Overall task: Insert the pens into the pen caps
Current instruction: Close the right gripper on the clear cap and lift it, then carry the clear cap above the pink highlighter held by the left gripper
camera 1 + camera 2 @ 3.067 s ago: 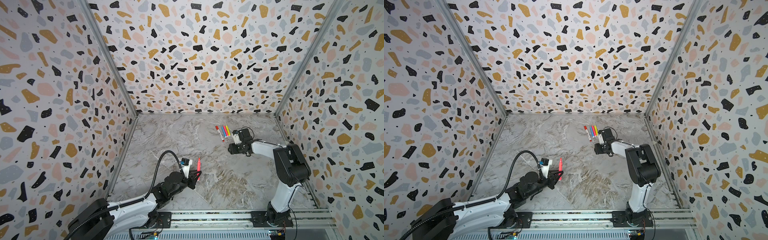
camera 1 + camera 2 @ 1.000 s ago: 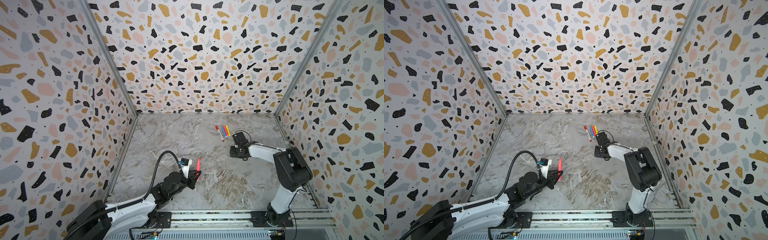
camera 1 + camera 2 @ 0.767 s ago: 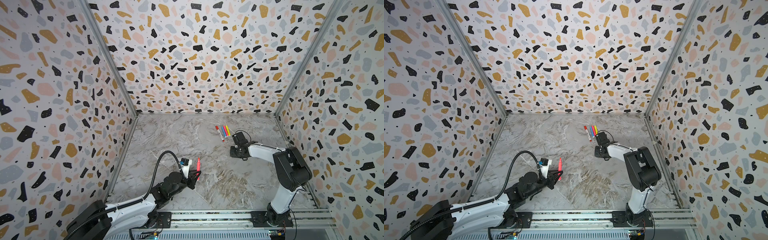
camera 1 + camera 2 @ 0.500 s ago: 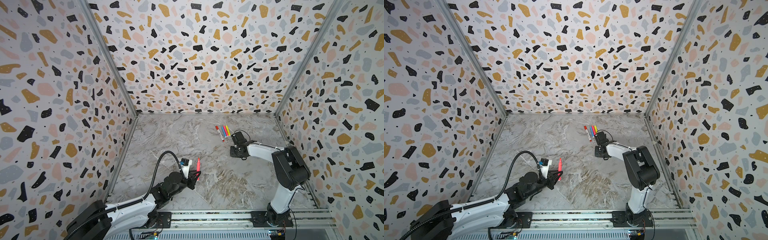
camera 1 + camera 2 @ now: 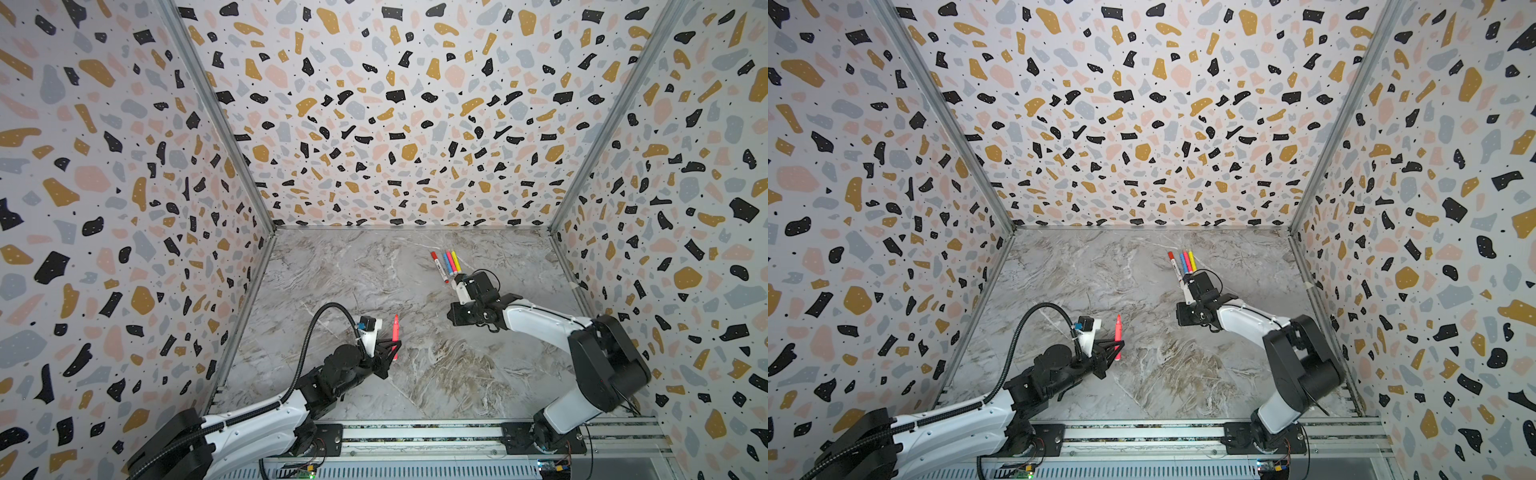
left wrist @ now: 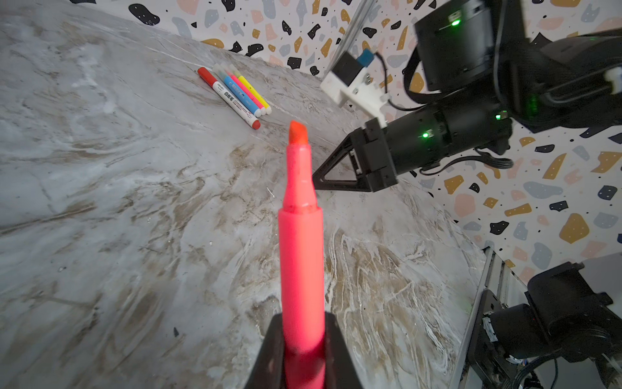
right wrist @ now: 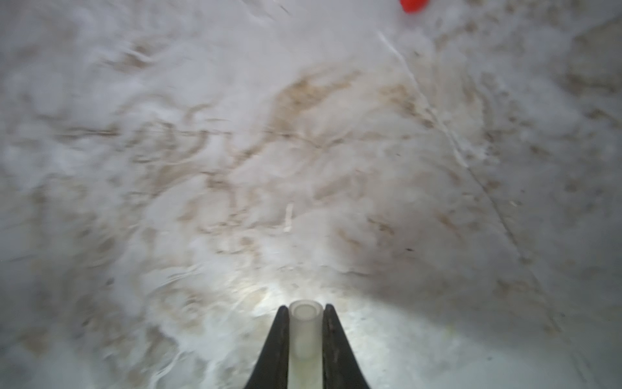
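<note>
A marbled desk walled on three sides; the left gripper pinches a pink pen upright, tip bare; the right gripper is clamped on a clear cap; next, I judge, line tip with mouth over the open middle; four other pens lie near the back wall, well aside.

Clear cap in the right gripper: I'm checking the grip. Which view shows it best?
Right wrist view: the clear cap sits clamped between the jaws of the right gripper, open end visible. Top views and left wrist view show no cap.
</note>
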